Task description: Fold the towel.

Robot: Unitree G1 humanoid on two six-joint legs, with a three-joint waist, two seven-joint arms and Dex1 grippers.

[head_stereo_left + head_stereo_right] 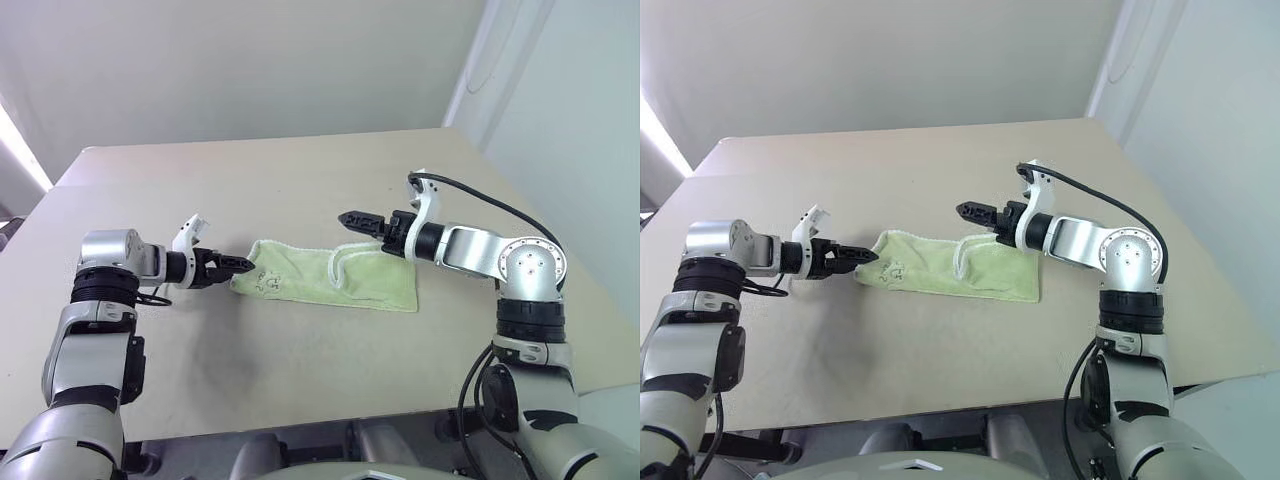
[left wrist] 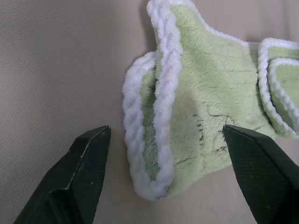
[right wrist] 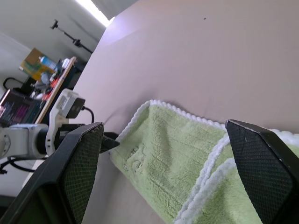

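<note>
Head views, towel: towel point(image 1: 325, 273) lying on the table point(image 1: 300, 180), already doubled into a long strip running left to right; a white-edged flap turned back near the middle; dark mark near the left end.
Head views, left gripper: left gripper point(image 1: 238, 266) low over the table, tips just at the strip's left end; contact not resolvable; nothing lifted.
Head views, right gripper: right gripper point(image 1: 352, 220) raised above the right half of the strip, pointing left, apart from the cloth, carrying nothing.
Left wrist view: fingers point(image 2: 81, 172) spread wide, the towel's rolled left end lying between and just beyond them, white edging curled upward; dark mark close to the far finger; nothing pinched.
Right wrist view: fingers point(image 3: 74, 172) wide apart and empty; towel below and ahead, left gripper visible at its far end.
Step, judged: first fold looks done; second fold, end over end, still to come, after a pull on the left end.
Next move, judged: left jaws to close on both layers of the curled end, not the top one alone; then draw it further left along the table; right gripper free to pin the cloth or take the loose flap.
</note>
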